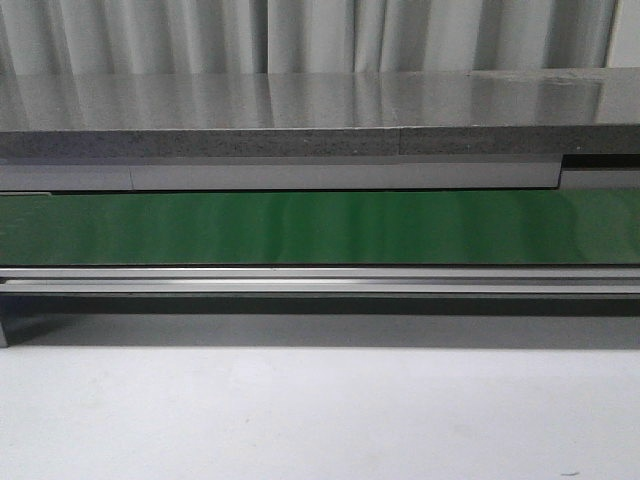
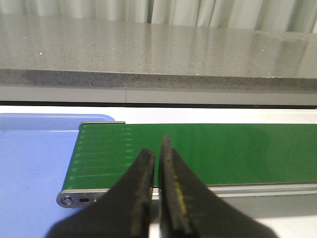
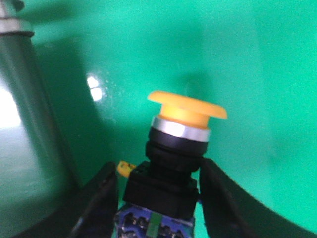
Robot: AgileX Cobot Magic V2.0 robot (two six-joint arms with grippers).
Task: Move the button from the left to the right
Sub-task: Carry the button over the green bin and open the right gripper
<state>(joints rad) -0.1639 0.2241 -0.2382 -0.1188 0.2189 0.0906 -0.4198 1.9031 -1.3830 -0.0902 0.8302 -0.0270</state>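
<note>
The button (image 3: 185, 111) has a yellow-orange mushroom cap, a silver ring, a black body and a blue base. It shows only in the right wrist view, where it sits between the fingers of my right gripper (image 3: 158, 164), which is shut on its lower body. It hangs over a bright green surface (image 3: 257, 74) with its cap pointing away from the camera. My left gripper (image 2: 158, 149) is shut and empty, over the near edge of the green conveyor belt (image 2: 223, 148). Neither gripper nor the button shows in the front view.
The green belt (image 1: 320, 228) runs across the front view behind a metal rail (image 1: 320, 280), with a grey stone shelf (image 1: 300, 110) behind it. A blue tray (image 2: 29, 163) lies at the belt's left end. A dark curved wall with a metal roller (image 3: 15, 22) stands beside the button.
</note>
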